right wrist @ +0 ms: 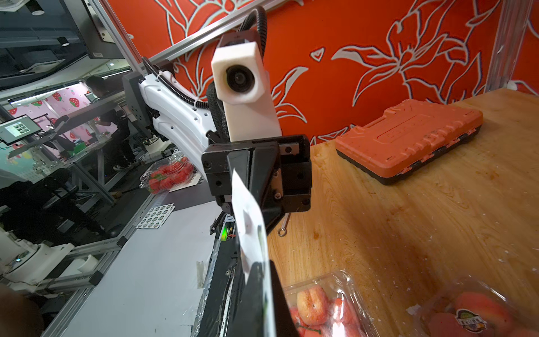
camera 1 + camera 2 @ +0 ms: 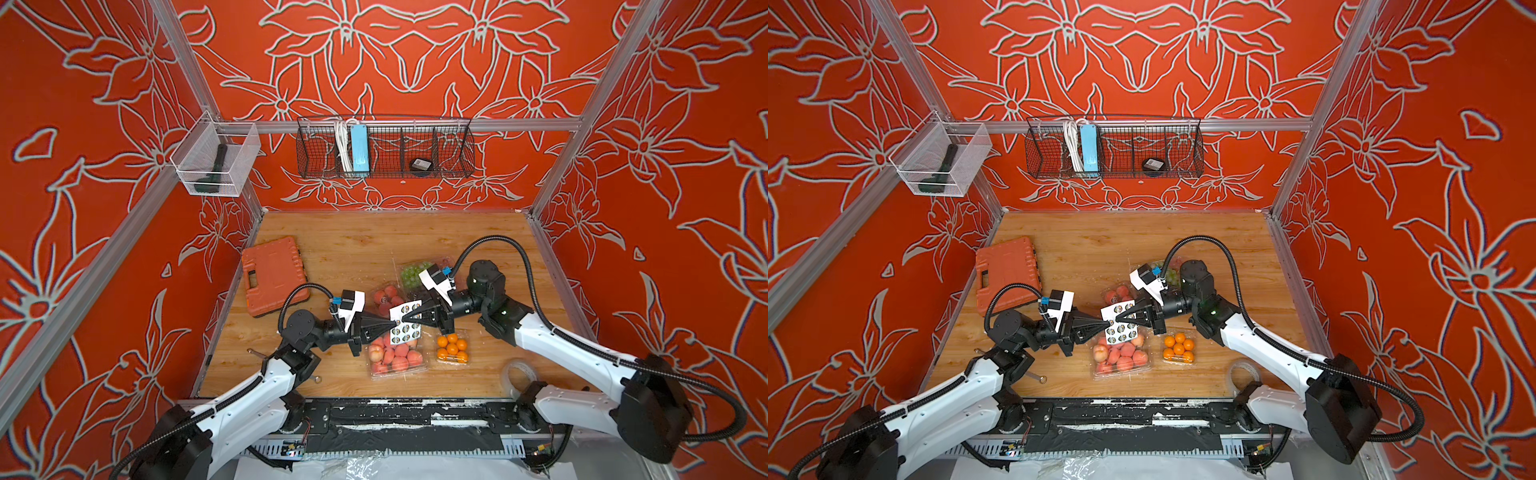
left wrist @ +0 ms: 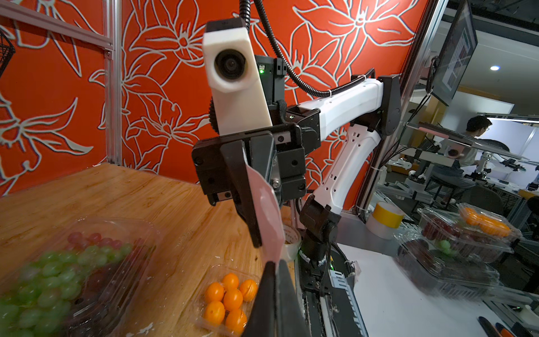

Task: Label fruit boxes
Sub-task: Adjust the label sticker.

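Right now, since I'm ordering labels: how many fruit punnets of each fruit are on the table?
Peaches: 2, large peach punnet, small peach punnet
Oranges: 1, orange punnet
Grapes: 1, grape punnet
Total: 4

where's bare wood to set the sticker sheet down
Widest free patch: the far strip of table along the back wall, beyond the tool case and grape punnet. A narrower strip lies between the large peach punnet and the near edge, left of the tape roll. Crowded: the middle, around the small peach punnet and orange punnet.
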`<state>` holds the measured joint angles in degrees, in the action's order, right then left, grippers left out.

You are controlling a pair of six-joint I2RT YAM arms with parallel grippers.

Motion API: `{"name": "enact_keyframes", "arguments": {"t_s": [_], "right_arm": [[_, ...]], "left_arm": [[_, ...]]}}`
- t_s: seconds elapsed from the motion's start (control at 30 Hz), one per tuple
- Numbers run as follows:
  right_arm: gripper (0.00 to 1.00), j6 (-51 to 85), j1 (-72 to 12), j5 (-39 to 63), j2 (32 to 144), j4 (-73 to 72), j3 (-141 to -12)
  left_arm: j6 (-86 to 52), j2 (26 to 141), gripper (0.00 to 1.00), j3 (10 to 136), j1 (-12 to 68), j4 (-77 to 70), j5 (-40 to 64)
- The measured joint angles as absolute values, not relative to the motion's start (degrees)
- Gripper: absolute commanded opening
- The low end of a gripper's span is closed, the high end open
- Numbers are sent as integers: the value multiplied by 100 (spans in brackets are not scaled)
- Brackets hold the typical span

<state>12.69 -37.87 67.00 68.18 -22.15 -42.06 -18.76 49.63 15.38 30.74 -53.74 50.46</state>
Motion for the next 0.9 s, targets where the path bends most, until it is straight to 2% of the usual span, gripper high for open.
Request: {"name": "enact_keyframes", "arguments": {"t_s": [0.53,0.9], "right_arm": [[0,1192,-3787,6375,6785,-1992,-4204],[0,1131,-3789,5977,6259,-1863,-3970]], "left_arm": [[-1907,5231,0,1579,3074,-5527,5089],[-1959,5529,0,1688,3074,-5813,5229]]}}
